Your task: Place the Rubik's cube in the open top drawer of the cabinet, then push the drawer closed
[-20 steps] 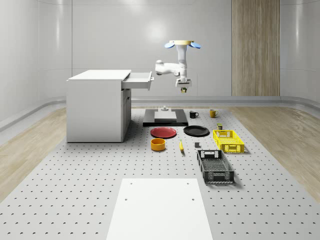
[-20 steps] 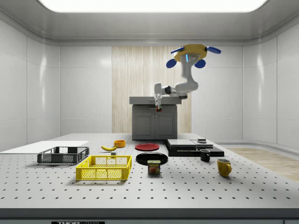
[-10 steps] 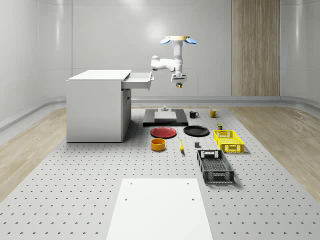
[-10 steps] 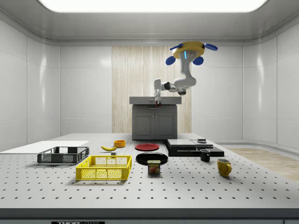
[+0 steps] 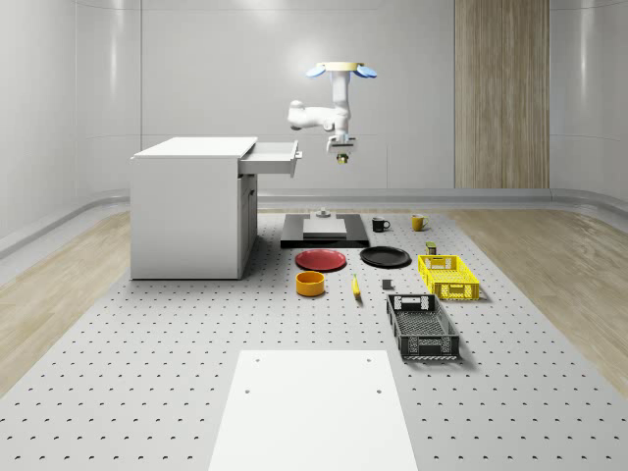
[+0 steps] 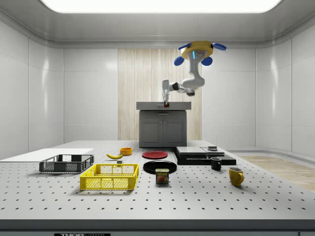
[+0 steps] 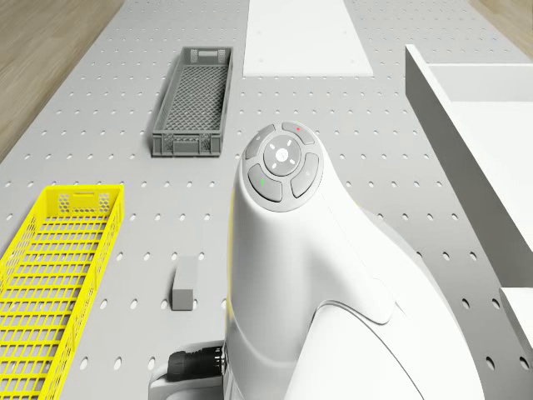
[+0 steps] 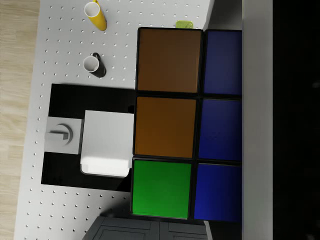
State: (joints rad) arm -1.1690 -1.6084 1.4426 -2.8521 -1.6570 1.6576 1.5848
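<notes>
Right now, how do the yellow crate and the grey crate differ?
The yellow crate is bright yellow; the grey crate is dark grey. In the whole-scene view the yellow crate lies farther back, near the black plate; the grey crate lies nearer the camera. Both are open mesh crates lying flat on the table.

Open air between tool (image 5: pixel 340 159) and drawer (image 5: pixel 272 157); drawer top unobstructed

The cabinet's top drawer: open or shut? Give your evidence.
Open. In the whole-scene view the top drawer juts out from the cabinet toward the gripper.
</notes>
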